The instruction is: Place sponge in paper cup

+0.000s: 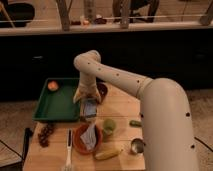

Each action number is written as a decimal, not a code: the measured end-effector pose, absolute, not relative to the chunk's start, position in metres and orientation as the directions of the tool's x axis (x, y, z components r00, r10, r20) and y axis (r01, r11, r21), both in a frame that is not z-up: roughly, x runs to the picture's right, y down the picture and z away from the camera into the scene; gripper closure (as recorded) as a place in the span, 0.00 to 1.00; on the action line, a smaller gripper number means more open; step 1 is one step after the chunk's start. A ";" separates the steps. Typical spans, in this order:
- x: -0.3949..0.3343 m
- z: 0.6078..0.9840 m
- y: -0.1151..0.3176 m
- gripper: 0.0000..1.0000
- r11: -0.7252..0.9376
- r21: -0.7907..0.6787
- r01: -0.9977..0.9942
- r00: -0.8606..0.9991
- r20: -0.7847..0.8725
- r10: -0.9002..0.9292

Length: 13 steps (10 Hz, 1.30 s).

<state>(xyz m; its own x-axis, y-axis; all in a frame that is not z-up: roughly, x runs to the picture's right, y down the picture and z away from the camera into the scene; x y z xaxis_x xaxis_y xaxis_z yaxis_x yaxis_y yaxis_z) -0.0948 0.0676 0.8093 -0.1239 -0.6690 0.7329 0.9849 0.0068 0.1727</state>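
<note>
My gripper (89,102) hangs from the arm over the middle of the wooden table (122,107), just right of the green tray (57,102). A bluish-grey block, likely the sponge (90,109), sits right at the gripper's tip; I cannot tell whether it is held or rests on the table. A pale green paper cup (108,126) stands upright a little to the front right of the gripper, apart from it.
The tray holds an orange (52,85). A brown bowl (80,144) with a crumpled pale thing stands in front of the gripper. Nearby are a dark bowl (103,90), grapes (45,134), a white brush (68,150), a banana (109,153), a metal cup (136,146) and a green vegetable (135,123).
</note>
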 end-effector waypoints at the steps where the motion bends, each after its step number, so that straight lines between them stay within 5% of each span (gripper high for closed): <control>1: -0.095 0.810 0.066 0.20 0.007 0.174 0.985 -0.124 0.732 -0.669; 13: -0.099 0.810 0.063 0.20 -0.019 0.152 0.988 -0.125 0.723 -0.680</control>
